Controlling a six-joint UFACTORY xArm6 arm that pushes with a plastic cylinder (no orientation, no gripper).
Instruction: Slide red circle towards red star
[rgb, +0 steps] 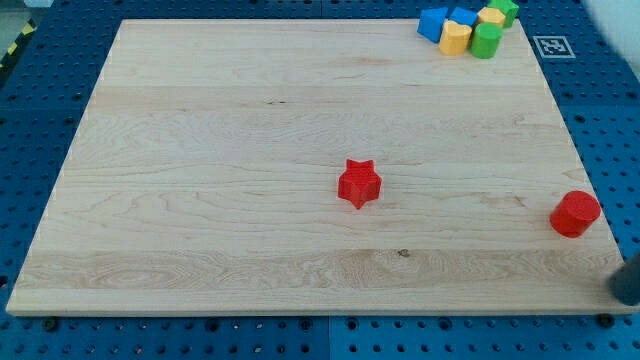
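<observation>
The red circle (575, 213), a short cylinder, sits near the right edge of the wooden board (200, 200). The red star (359, 184) lies near the board's middle, well to the circle's left and slightly higher in the view. A dark blurred shape at the view's bottom right corner is my rod. My tip (622, 298) is below and to the right of the red circle, apart from it, at the board's edge.
A cluster of blocks sits at the board's top right corner: two blue blocks (432, 22), two yellow blocks (456, 38) and two green blocks (486, 41). A black-and-white marker (553, 46) lies beside them. A blue perforated table surrounds the board.
</observation>
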